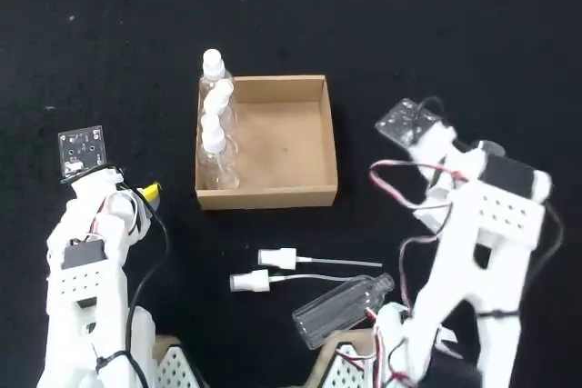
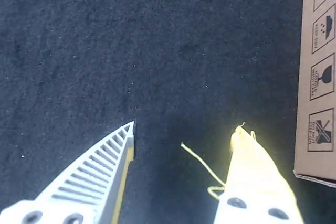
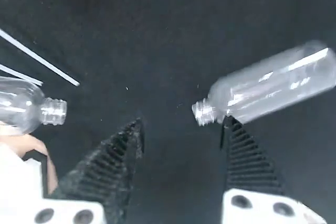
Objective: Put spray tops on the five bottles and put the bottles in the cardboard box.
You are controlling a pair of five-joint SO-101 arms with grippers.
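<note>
Cardboard box [image 1: 273,195]: open-topped and square, on the black cloth [image 1: 109,61] between the 2 arms; one printed wall appears in the left wrist view [image 2: 317,77].
Capped bottles [image 1: 218,165]: 3 clear bottles with white spray tops fitted, in a row along the box's inner wall on the left arm's side, touching one another.
Loose spray tops [image 1: 277,258]: 2 white tops on the cloth outside the box, off its wall nearest the arm bases. They lie side by side, the second [image 1: 250,281] slightly farther from the box, and their thin tubes point toward the right arm's side.
Uncapped bottle [image 1: 341,309]: clear, on its side, farther from the box than the loose tops, with its bare neck close to the tube ends; also seen in the right wrist view [image 3: 23,109].
Second uncapped bottle [image 3: 270,88]: on its side on the cloth, its bare neck just beside one fingertip of the right gripper; its place relative to the box cannot be told.
Left gripper [image 2: 184,135]: released, fingers spread over bare cloth with nothing between them, just off the box's outer wall; its yellow tip [image 1: 150,191] shows beside the box.
Right gripper [image 3: 181,127]: released, black fingers spread above the cloth, grasping nothing.
Right arm [image 1: 482,215]: off the box's opposite side, well apart from it.
</note>
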